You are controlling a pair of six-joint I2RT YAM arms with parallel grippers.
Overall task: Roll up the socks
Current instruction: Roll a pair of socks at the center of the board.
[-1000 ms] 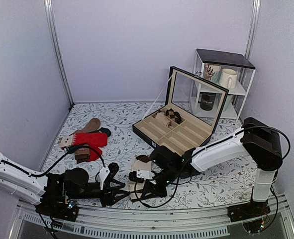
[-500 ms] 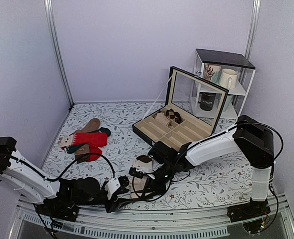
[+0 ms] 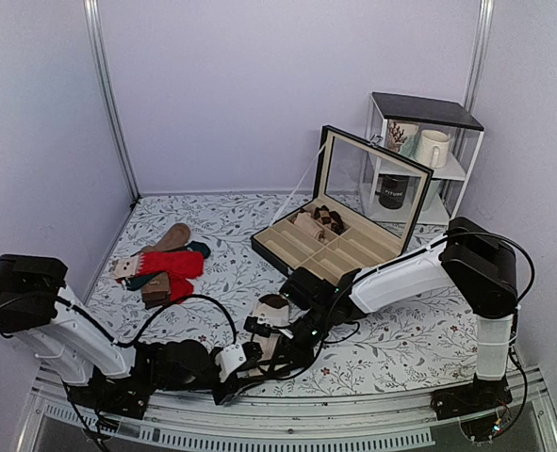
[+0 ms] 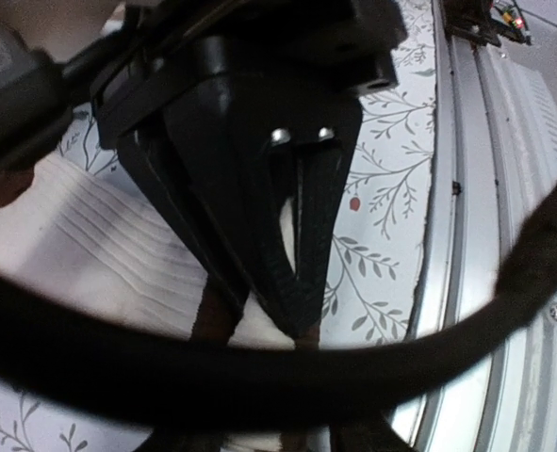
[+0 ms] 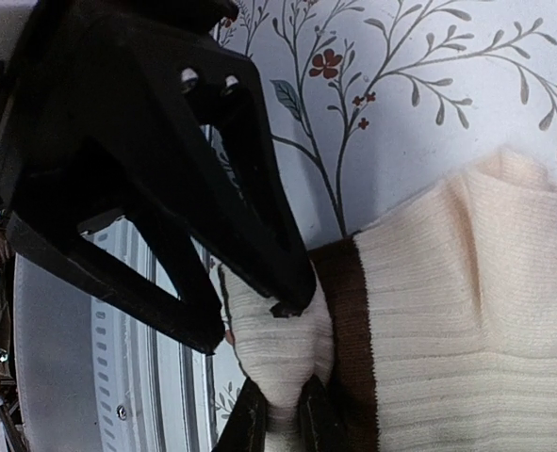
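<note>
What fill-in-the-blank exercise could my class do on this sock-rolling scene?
1. The right tool is shut on the cream socks, whose bands are ___.
2. The brightest socks on the table are ___.
3. The box behind the cream socks has its lid standing ___.

Missing words: brown; red; open.

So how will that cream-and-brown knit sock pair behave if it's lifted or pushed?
The cream ribbed-knit socks with brown bands are probably floppy: the fabric bunches into a fold at the right hand. Likely light and unbreakable, being soft knit. A push would probably wrinkle them rather than slide them flat.
</note>
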